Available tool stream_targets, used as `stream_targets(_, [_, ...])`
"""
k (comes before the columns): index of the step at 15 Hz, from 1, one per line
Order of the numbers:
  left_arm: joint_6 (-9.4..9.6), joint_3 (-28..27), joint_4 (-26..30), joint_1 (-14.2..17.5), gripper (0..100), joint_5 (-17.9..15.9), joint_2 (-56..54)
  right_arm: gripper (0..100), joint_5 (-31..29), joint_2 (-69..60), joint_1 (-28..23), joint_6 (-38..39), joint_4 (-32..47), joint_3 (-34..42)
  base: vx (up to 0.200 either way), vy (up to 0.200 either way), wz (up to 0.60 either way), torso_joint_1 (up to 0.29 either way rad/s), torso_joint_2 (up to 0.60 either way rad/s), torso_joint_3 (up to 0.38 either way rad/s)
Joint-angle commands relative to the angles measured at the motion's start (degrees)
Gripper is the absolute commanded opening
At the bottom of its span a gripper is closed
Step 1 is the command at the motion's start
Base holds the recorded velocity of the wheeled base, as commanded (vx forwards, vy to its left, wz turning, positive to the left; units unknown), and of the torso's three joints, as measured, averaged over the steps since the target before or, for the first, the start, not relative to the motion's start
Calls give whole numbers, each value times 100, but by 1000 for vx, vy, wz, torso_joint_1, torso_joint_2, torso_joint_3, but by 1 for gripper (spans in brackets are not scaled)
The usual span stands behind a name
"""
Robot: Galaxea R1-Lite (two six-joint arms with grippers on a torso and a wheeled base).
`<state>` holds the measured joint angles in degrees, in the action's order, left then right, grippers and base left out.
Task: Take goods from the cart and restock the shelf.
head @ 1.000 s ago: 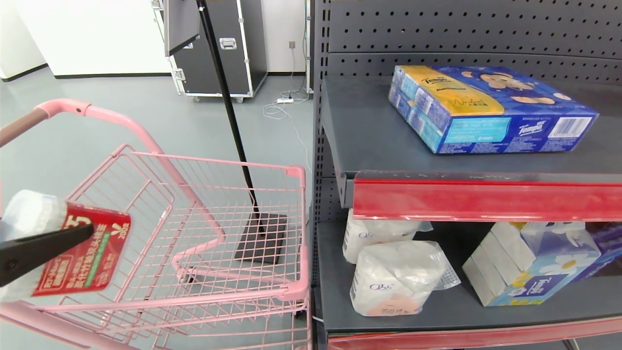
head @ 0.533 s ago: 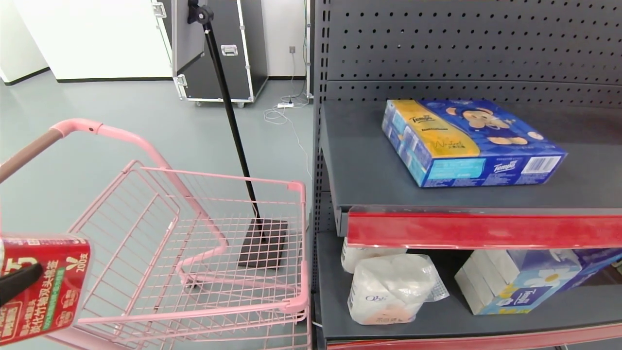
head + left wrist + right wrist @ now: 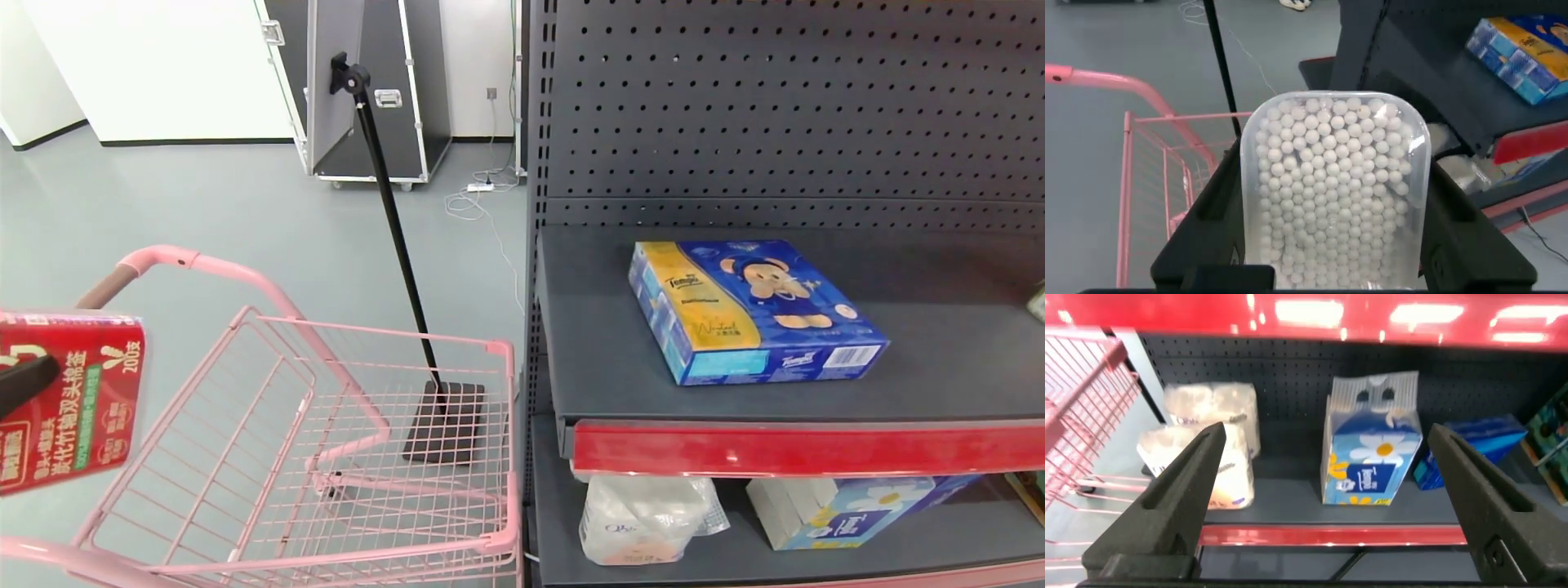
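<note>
At nine o'clock, by the left rim of the pink wire cart [image 3: 490, 347], the left gripper [image 3: 1335, 200] clamps a clear rounded plastic pack of white cotton swabs with a red label [image 3: 77, 400], while the right gripper [image 3: 1327, 498] gapes wide before the grey metal shelf [image 3: 1282, 490].

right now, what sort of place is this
Probably a mock shop aisle in a lab or studio: a pegboard-backed shelf with red price rails holds tissue packs, a pink shopping cart stands beside it, and a flight case sits on bare floor behind.
</note>
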<state>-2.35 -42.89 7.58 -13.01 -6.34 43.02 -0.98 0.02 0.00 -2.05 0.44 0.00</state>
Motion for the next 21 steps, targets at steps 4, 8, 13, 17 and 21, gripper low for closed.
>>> stream_targets(4, [24, -264, -134, -18, 0, -157, 541, 100, 1, 6, 0, 3, 0, 0, 0, 0, 0, 216, -603, -382])
stream_targets(8, [279, -466, -134, -26, 0, -192, 673, 100, 1, 6, 0, 11, 0, 0, 0, 0, 0, 179, -447, -279])
stream_targets(13, [288, -765, -134, -9, 0, -447, 857, 100, 1, 6, 0, 11, 0, 0, 0, 0, 0, 156, -378, -226])
stream_targets(17, [297, -818, -134, -9, 0, -447, 875, 100, 1, 6, 0, 11, 0, 0, 0, 0, 0, 152, -362, -209])
stream_targets(21, [297, -783, -134, -9, 0, -447, 822, 100, 10, 6, 0, 11, 0, 0, 0, 0, 0, 131, -325, -172])
